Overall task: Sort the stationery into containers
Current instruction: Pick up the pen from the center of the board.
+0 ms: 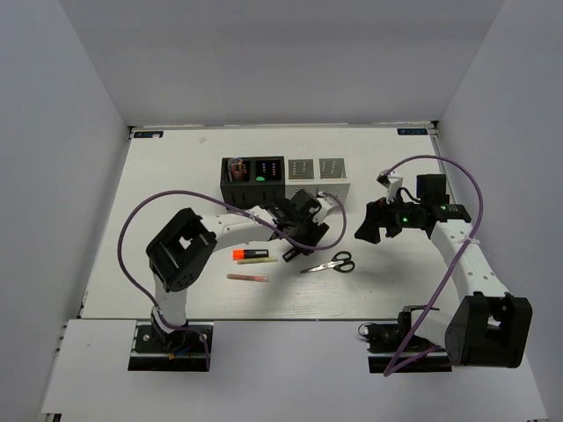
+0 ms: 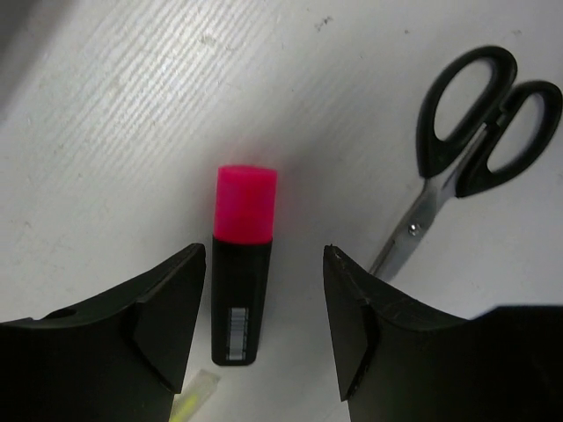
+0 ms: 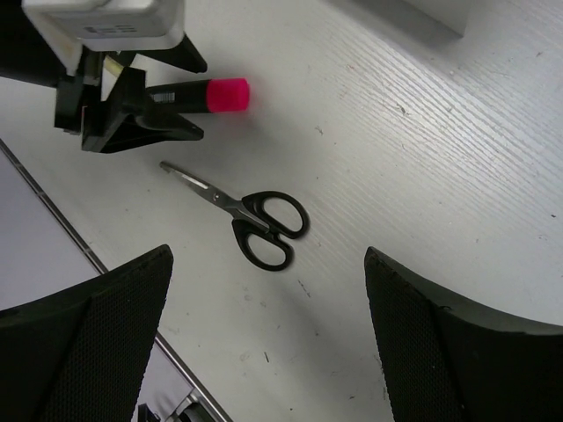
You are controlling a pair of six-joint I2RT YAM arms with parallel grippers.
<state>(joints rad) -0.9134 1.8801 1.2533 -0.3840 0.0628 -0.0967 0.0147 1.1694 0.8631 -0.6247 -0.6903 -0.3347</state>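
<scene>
Pink-capped highlighter (image 2: 242,281) lies between jaws of open left end effector (image 2: 264,255), untouched; right end effector (image 3: 266,257) wide, empty.

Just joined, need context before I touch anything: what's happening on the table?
Two arms are sorting stationery into the row of four boxes; the two black ones already hold items. The left gripper is open, straddling the pink-capped highlighter, which lies on the table, and it is not gripping it. The right gripper hangs wide open near the scissors, empty. An orange-capped highlighter, a yellow stick and a pink stick lie loose nearby.
</scene>
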